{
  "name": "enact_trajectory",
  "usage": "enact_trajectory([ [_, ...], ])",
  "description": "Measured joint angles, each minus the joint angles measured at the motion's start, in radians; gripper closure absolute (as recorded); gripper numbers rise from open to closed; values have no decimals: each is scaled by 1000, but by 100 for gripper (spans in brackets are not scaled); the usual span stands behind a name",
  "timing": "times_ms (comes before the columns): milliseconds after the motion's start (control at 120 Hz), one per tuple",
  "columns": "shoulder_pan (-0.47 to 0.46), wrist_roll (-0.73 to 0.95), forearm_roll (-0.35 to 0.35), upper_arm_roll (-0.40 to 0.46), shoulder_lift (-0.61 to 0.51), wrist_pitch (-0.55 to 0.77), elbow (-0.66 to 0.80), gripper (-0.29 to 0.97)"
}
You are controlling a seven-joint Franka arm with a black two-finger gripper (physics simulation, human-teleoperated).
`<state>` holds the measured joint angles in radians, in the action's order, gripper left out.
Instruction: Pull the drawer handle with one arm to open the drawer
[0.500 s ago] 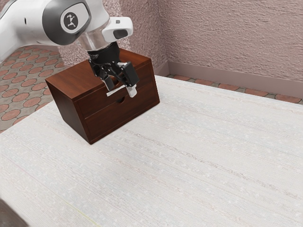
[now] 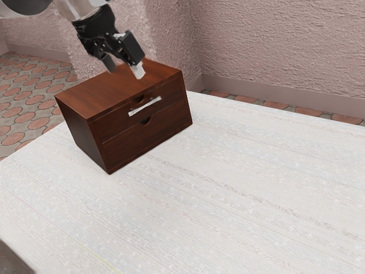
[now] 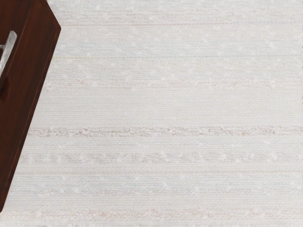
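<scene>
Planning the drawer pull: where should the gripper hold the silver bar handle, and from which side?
Probably the middle of the silver bar handle, coming at the front of the dark wooden box, one finger above, one below: the bar runs level, with recesses above and below.

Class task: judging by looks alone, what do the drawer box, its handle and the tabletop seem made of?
Drawer box: likely dark polished wood; reddish-brown with soft sheen. Handle: probably metal; pale silver-grey bar. Tabletop: perhaps whitewashed wood; pale, long grain-like streaks.

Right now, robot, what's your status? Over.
Tool open, above the box, off the handle. Drawer looks shut. Nothing in the way.
</scene>
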<state>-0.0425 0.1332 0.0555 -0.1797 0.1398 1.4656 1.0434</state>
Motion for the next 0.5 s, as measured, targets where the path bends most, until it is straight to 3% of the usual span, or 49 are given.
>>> enact_trajectory([
  [208,-8,-16,-3,5,-3,-59,-2,0],
  [367,-21,-86,-8,119,68,-59,-3,0],
  [500,-22,-144,-32,140,86,-40,-1,0],
])
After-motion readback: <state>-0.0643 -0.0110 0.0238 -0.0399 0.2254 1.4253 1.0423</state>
